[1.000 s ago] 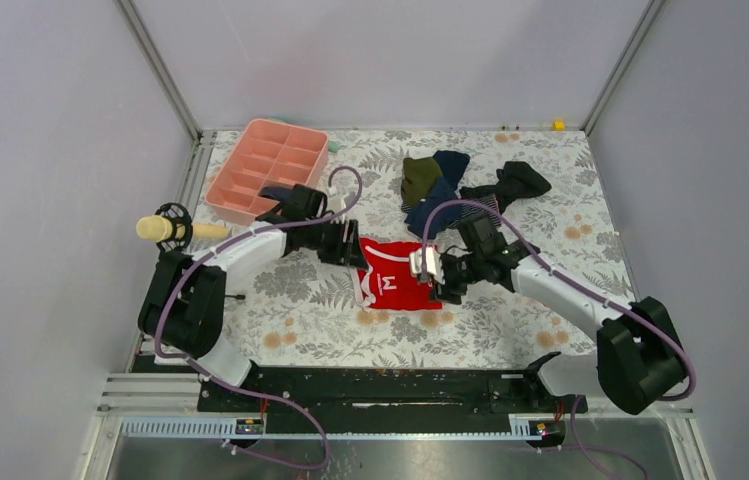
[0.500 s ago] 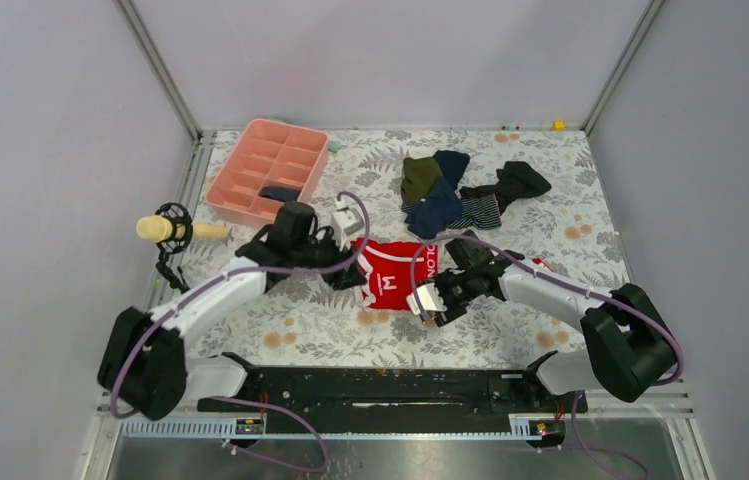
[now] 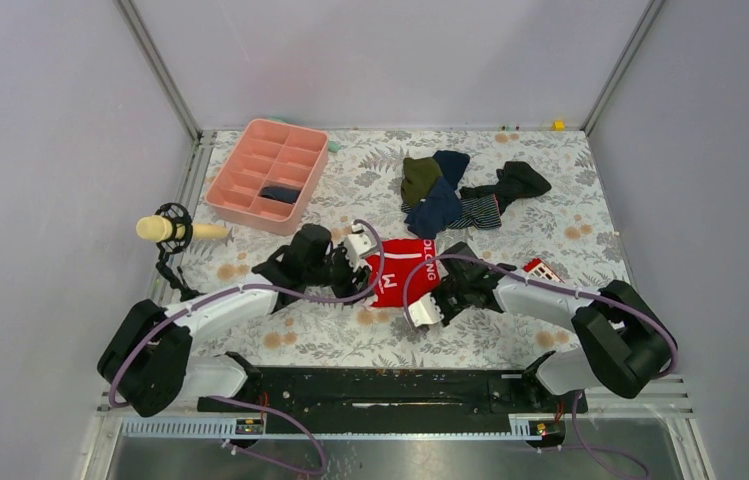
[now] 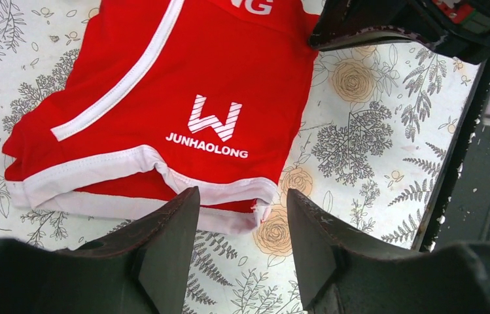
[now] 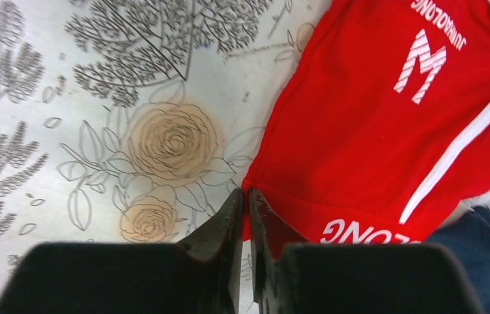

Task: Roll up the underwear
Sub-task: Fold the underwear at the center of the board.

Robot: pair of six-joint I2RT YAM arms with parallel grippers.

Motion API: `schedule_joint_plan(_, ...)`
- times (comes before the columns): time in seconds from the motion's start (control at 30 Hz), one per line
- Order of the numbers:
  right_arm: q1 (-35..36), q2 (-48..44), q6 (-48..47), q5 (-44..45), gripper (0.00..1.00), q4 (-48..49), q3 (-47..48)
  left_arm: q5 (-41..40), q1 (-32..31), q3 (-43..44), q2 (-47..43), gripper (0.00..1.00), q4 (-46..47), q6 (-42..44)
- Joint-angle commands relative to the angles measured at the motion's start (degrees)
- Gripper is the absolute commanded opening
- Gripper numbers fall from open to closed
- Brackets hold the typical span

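Note:
The underwear (image 3: 397, 270) lies flat on the floral table, bright red with white trim and a white logo, also filling the left wrist view (image 4: 209, 85) and the right wrist view (image 5: 373, 118). My left gripper (image 3: 360, 272) sits at its left side, open. In the left wrist view the left gripper (image 4: 242, 212) straddles the white-trimmed leg edge without touching it. My right gripper (image 3: 439, 293) is at the underwear's right near corner. In the right wrist view the right gripper (image 5: 247, 199) is shut on that red waistband corner, with cloth pinched between the jaws.
A pink compartment tray (image 3: 268, 168) stands at the back left with a dark item inside. A pile of navy, olive and black garments (image 3: 450, 185) lies behind the underwear. A small red box (image 3: 542, 270) sits behind my right arm. A brush (image 3: 165, 229) hangs at the left edge.
My right gripper slid toward the near edge along the underwear's right side and closed on its corner. The left arm turned and shifted a little, bringing its gripper to the left leg edge.

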Motion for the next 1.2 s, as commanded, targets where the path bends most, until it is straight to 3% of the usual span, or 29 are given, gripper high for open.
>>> schedule_joint_plan(0.0, 0.34, -2.28, 2.17, 5.81, 0.07, 5.66, -1.69, -1.85, -1.46, -1.38, -2.57, 0.52, 6.02, -0.39)
schedule_joint_plan(0.1, 0.38, -5.22, 3.37, 4.65, 0.00, 5.79, -0.04, -0.65, -2.53, -1.89, -3.11, 0.52, 5.94, 1.64)
schedule_joint_plan(0.53, -0.62, -0.06, 0.01, 5.03, 0.00, 12.97, 2.69, 2.53, -5.38, -4.11, -0.64, 0.52, 9.43, 15.65)
schedule_joint_plan(0.93, -2.85, 0.08, -2.10, 3.00, 0.00, 15.16, -0.03, -7.56, -9.52, -9.25, 6.51, 0.50, 20.60, 18.85)
schedule_joint_plan(1.03, -3.07, 0.05, -2.24, 2.27, 0.00, 12.87, 0.19, -7.87, -10.38, -8.75, 7.45, 0.49, 18.91, 18.30)
schedule_joint_plan(1.1, -3.50, 0.12, -2.09, 1.41, 0.04, 9.11, 1.03, -7.92, -11.04, -9.23, 7.64, 0.49, 18.67, 18.44)
schedule_joint_plan(1.17, -4.22, 0.57, -2.37, 0.73, 0.17, 3.64, 3.23, -8.54, -11.70, -9.64, 7.92, 0.47, 19.11, 18.41)
